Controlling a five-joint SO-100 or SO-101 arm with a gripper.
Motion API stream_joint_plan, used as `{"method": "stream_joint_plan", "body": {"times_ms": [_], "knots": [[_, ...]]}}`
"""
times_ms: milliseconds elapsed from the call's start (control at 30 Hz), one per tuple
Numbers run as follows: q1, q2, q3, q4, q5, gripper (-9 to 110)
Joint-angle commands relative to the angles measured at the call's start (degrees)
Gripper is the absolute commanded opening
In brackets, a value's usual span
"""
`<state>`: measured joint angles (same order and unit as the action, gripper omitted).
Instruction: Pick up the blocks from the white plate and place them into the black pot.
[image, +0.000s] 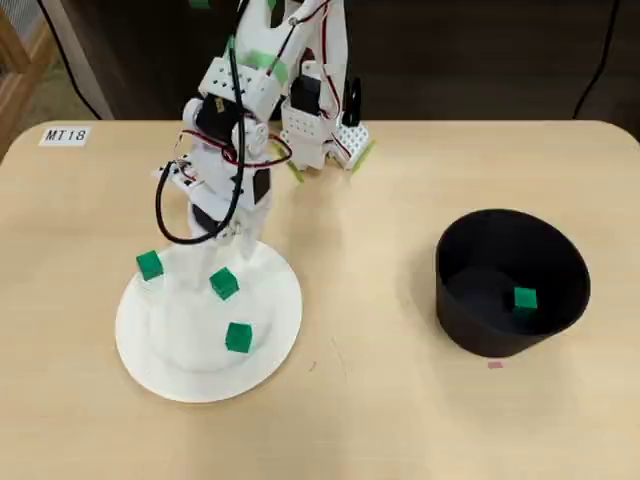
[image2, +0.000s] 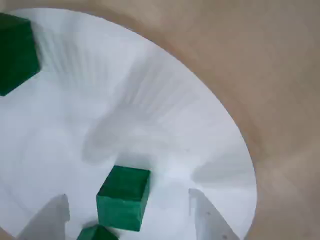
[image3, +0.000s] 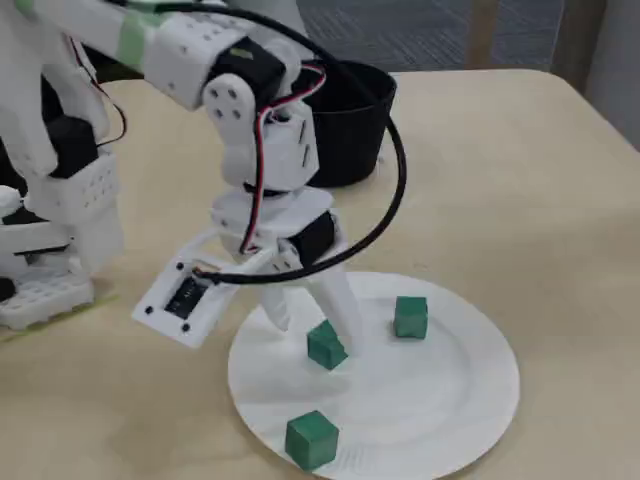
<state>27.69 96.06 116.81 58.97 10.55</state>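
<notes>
Three green blocks lie on the white plate (image: 190, 372): one at its left rim (image: 150, 265), one near the middle (image: 224, 284) and one lower down (image: 238, 337). My gripper (image: 210, 278) hangs open over the plate, its white fingers on either side of the middle block (image3: 326, 346) without touching it. In the wrist view that block (image2: 124, 198) sits between the two fingertips (image2: 207, 220), above the plate (image2: 150, 100), and another block (image2: 17, 52) shows at top left. The black pot (image: 480, 340) stands to the right in the overhead view with one block (image: 525, 298) inside.
The arm's base (image: 320, 130) is clamped at the table's far edge. A label reading MT18 (image: 66, 135) is stuck at the far left corner. Bare tabletop (image: 370, 300) separates plate and pot. In the fixed view the pot (image3: 350, 130) stands behind the arm.
</notes>
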Motion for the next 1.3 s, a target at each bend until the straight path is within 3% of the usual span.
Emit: {"method": "stream_joint_plan", "body": {"times_ms": [0, 500, 867, 967, 1267], "knots": [[0.26, -1.41, -2.55, -1.85, -1.05, 32], [-2.11, -6.86, -8.88, -5.89, -2.02, 29], [-1.49, -9.58, -10.63, -6.06, -0.88, 10], [-1.14, -9.49, -10.63, -5.71, -0.62, 11], [-0.44, -8.70, -11.25, -5.71, 1.76, -2]]}}
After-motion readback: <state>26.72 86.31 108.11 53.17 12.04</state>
